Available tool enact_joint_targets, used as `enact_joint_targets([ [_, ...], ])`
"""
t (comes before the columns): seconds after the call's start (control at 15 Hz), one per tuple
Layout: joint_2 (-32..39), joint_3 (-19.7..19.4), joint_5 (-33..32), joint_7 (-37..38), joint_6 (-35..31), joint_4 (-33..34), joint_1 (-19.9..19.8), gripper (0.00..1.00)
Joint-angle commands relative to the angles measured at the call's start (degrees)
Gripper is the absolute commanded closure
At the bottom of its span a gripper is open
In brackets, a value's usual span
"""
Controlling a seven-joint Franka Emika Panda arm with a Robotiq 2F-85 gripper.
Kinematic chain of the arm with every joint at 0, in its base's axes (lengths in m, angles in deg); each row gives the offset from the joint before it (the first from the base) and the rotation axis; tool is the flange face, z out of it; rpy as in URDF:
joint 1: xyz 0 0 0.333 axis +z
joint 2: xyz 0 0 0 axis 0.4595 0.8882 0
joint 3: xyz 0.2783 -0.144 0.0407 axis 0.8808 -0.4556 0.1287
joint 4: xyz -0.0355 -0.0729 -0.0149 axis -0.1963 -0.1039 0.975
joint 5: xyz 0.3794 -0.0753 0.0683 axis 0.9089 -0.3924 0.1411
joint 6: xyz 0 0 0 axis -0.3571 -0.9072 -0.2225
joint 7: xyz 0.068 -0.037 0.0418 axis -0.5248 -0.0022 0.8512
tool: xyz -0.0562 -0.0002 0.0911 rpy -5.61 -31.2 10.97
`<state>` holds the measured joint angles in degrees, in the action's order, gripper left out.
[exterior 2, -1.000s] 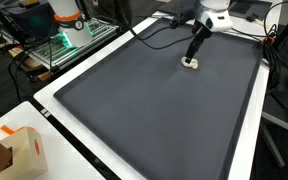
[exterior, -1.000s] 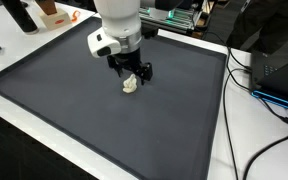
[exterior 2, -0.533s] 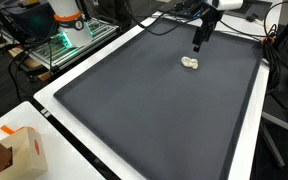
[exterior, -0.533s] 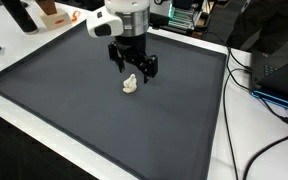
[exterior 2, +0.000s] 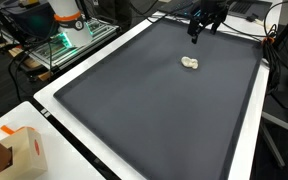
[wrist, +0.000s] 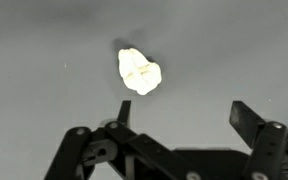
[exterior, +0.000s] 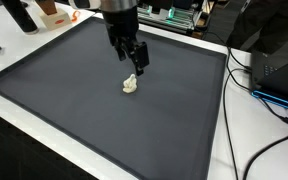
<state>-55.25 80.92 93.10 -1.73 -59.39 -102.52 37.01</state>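
Nearest to me in an exterior view, a cardboard box [exterior 2: 22, 150] sits on the white table [exterior 2: 52, 102] at the near left corner, just outside the big dark mat [exterior 2: 134, 115] that covers most of the tabletop. The near and middle parts of that mat [exterior: 74, 115] lie flat and plain in both exterior views. Further in, toward the far right part of the mat in that view, I see the one small thing on it: a crumpled cream-white lump [exterior 2: 190, 63], lying on the mat and touching nothing else. From the opposite side the lump [exterior: 131, 84] lies a little beyond the middle of the mat. The gripper [exterior: 137, 66] hangs in the air just above and beyond it, clear of it, and in an exterior view the gripper [exterior 2: 196, 34] is off the surface on the far side of the lump. In the wrist view I look straight down past the gripper [wrist: 184, 113]: its two fingers [wrist: 246, 116] are spread wide apart with nothing between them, so it is released and empty. The lump [wrist: 139, 71] lies on the mat [wrist: 44, 50] ahead of the fingertips, nearer the left finger than the right, apart from both. Off the right edge of the mat, black cables [exterior: 240, 112] trail over the table [exterior: 220, 140] toward a black case [exterior: 280, 62]. Far beyond the mat's left side stands a rack with green lights [exterior 2: 60, 44].
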Motion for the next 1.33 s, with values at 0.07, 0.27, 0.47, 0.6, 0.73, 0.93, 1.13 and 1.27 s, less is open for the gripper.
enact_joint_targets([
  [0.07, -0.91, 1.08, 12.34, -2.00, -1.37, -4.22, -5.55, 0.00],
  [0.27, 0.00, 1.79, 22.16, -5.33, -2.13, -5.81, -9.30, 0.00],
  [0.47, 1.53, 3.40, 33.17, -11.52, -1.04, -6.61, -13.48, 0.00],
  [0.6, 2.89, 2.98, 38.61, -14.57, -1.84, -7.28, -14.48, 0.00],
  [0.73, 4.47, 2.29, 42.48, -16.97, -1.75, -7.36, -14.98, 0.00],
  [0.93, 6.66, 1.77, 46.32, -21.74, -1.07, -7.25, -15.56, 0.00],
  [1.13, 8.51, 1.58, 48.90, -24.98, -0.54, -6.83, -15.99, 0.00],
  [1.27, 9.28, 1.86, 51.20, -27.87, -0.16, -6.68, -16.58, 0.00],
])
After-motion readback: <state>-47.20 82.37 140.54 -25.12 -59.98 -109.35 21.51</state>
